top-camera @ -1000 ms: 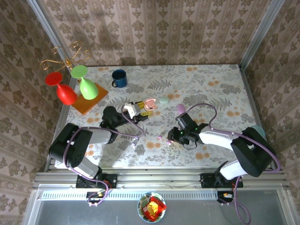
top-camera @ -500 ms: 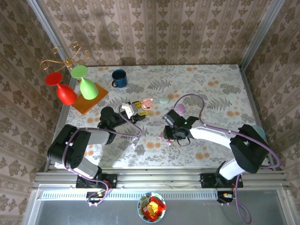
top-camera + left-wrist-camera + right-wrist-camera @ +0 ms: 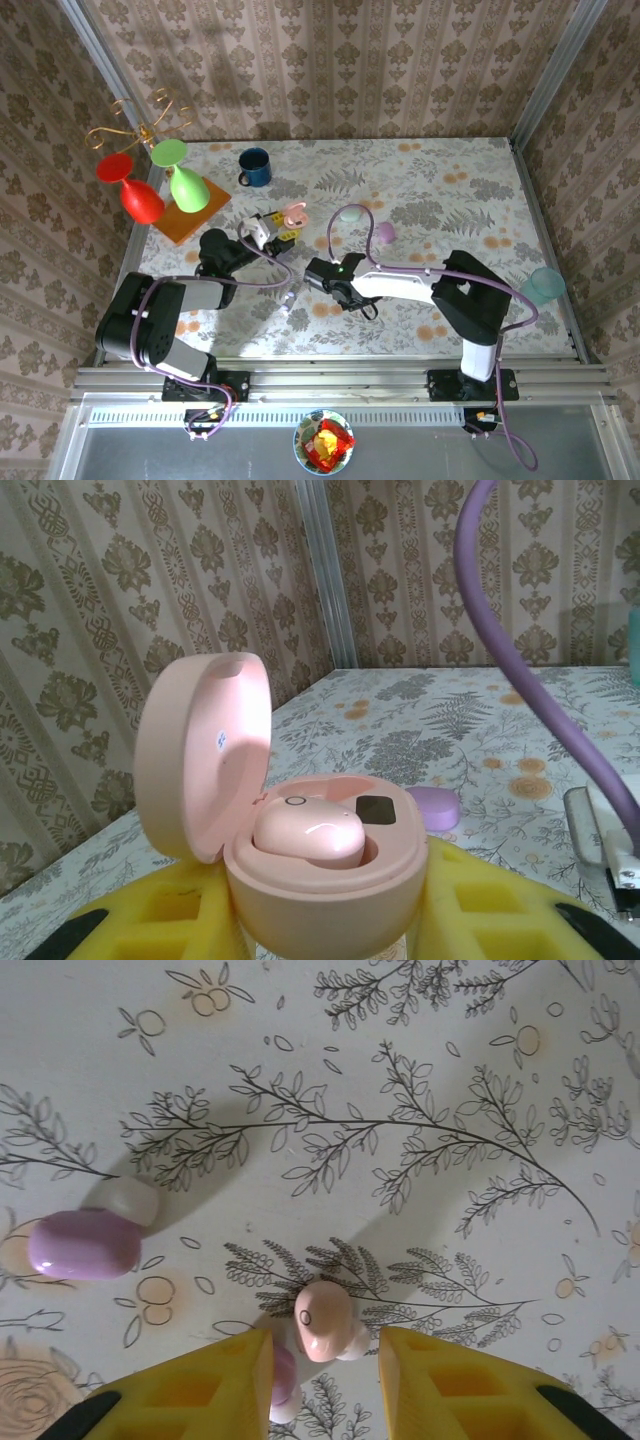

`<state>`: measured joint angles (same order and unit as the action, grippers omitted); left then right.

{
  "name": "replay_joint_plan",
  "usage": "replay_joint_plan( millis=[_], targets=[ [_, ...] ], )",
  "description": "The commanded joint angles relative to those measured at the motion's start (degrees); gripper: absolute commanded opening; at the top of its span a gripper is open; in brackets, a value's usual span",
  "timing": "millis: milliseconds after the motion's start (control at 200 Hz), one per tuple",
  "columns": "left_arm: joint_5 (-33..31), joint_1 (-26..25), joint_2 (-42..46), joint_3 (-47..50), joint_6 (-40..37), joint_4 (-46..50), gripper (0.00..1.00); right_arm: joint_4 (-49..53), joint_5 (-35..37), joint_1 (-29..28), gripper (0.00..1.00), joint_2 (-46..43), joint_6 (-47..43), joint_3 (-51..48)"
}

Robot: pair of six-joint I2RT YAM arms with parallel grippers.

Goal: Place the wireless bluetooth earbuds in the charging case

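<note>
Though loose, pink earbud between fingertips of right hand.

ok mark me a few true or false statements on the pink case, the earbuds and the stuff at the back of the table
1. The pink charging case gripped by the left tool has its lid open. True.
2. That case holds nothing. False: a seated pink earbud rests inside it.
3. A loose pink earbud lies on the table between the fingers of the right tool. True.
4. The blue mug lies on its side. False: it stands upright.
5. Both goblets are red. False: there is a red goblet and a green goblet.
</note>
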<state>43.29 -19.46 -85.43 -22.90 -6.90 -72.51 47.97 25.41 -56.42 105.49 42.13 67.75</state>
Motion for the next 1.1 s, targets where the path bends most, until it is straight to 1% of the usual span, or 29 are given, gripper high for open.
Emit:
replay_joint_plan(
  millis=[0,425,680,810,990,1095],
  targets=[
    [2.0,0.1,-0.1,0.0,1.7,-1.7,0.26,4.3,4.4,-0.4,0.35,1.5,0.3,2.2],
    [1.4,0.3,0.6,0.1,1.3,-1.7,0.26,4.4,3.0,-0.4,0.33,4.7,-1.2,4.2],
    [1.4,0.3,0.4,0.0,1.2,-1.7,0.27,5.8,3.6,-0.4,0.31,6.0,-1.3,4.8],
    [1.5,0.3,0.4,0.0,1.2,-1.7,0.27,6.3,4.1,-0.4,0.28,6.4,-1.4,5.0],
    [1.5,0.3,0.6,0.1,1.2,-1.7,0.27,7.5,5.2,-0.4,0.2,7.1,-1.6,5.8],
    [1.4,0.2,0.5,0.1,1.0,-1.7,0.27,6.5,5.2,-0.4,0.17,5.9,-1.5,5.1]
  ],
)
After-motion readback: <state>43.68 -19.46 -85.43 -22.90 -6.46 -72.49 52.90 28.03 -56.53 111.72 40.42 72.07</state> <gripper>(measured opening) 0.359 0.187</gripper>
